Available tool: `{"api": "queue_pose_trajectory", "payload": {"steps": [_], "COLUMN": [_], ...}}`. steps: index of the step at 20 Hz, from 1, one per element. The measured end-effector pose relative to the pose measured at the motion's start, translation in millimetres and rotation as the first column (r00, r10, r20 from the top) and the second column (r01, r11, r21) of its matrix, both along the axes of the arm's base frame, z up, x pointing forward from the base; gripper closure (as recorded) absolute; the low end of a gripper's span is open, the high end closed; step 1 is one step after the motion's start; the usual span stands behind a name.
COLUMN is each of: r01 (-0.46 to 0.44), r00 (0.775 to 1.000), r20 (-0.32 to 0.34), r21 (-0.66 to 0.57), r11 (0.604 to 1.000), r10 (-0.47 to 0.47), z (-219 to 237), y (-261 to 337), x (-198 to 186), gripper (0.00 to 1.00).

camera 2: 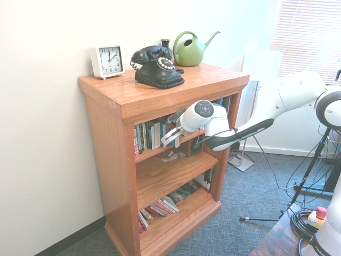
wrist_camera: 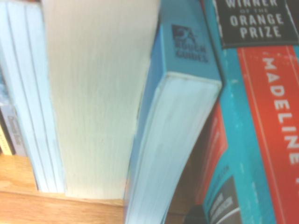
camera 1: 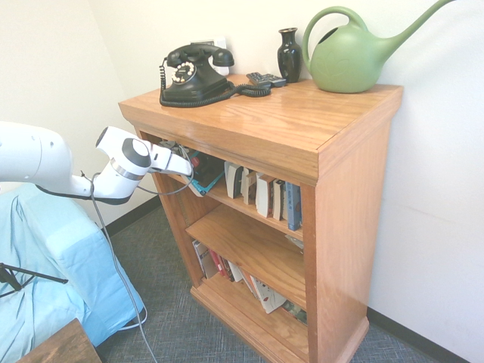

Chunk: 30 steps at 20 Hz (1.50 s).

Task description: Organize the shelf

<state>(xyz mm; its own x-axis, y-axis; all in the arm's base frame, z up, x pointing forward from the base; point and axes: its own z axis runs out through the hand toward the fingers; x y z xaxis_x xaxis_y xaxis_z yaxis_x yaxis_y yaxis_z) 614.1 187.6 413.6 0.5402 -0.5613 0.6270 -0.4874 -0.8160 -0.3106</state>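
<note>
Your gripper (camera 2: pixel 169 140) is at the top tier of the shelf (camera 1: pixel 333 144), fingers spread fairly wide, gripping nothing I can make out. A teal-and-red book (camera 1: pixel 206 172) leans toward the row's left. Bottom-tier books (camera 2: pixel 160 208) lie toppled, so most tidying looks undone.

A honey-orange wooden shelf (camera 1: pixel 333 159) stands against a white wall. On its top sit a black rotary telephone (camera 1: pixel 195 74), a dark vase (camera 1: pixel 289 54) and a green watering can (camera 1: pixel 355 53). A white robot arm reaches from the left, its gripper (camera 1: pixel 184 160) at a teal book (camera 1: pixel 206 172) on the upper tier, where more books (camera 1: pixel 265 195) stand.
</note>
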Motion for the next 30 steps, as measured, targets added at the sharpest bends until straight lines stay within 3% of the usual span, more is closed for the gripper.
{"api": "queue_pose_trajectory", "payload": {"steps": [18,30], "r01": [-0.015,-0.038], "r00": [1.0,0.999], "r20": [0.021,0.011], "r21": [-0.005,0.021], "r11": [1.0,0.999], "r10": [0.015,0.038], "z": [-3.3,-30.1], "y": [-12.3,-42.3], "x": [-2.1,-98.3], "gripper": [0.0,0.0]}}
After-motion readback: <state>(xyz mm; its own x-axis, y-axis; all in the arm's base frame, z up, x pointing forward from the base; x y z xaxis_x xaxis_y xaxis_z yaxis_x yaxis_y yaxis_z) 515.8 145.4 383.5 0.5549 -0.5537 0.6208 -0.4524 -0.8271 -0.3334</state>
